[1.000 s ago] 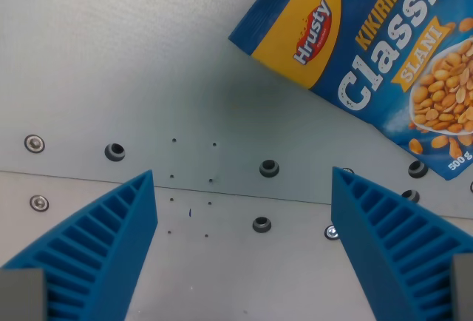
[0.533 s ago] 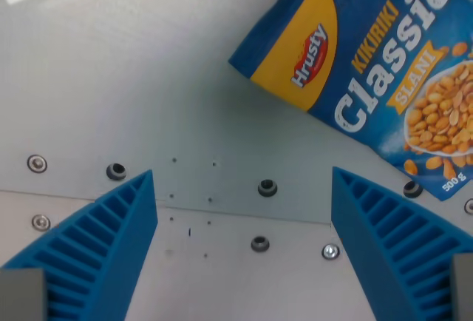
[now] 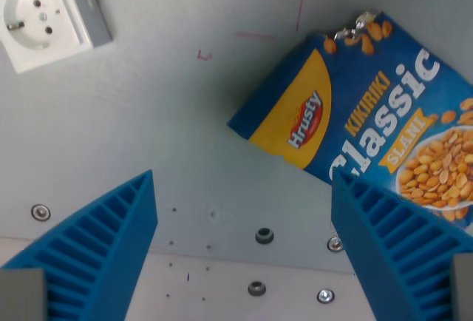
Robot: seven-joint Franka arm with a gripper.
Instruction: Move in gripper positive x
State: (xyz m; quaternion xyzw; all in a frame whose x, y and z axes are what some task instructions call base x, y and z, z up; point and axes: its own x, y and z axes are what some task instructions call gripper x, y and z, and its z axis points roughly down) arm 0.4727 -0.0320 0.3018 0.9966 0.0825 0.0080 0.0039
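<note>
My gripper (image 3: 244, 247) is open and empty; its two blue ribbed fingers (image 3: 103, 247) stand wide apart at the bottom of the wrist view. A blue and yellow bag of Hrusty Kikiriki Classic peanuts (image 3: 369, 136) lies flat on the grey table, up and to the wrist view's right, tilted. Its lower edge runs behind the right finger (image 3: 399, 247). Nothing is between the fingers.
A white wall socket on a grey plate (image 3: 48, 14) sits at the top left of the wrist view. Screws and bolt holes (image 3: 264, 235) dot the grey table plates (image 3: 162, 129) along a seam near the bottom.
The whole scene has slid downward in the wrist view, so the camera has moved. The socket and the bag's top edge have come into view. The fingers stay open the same.
</note>
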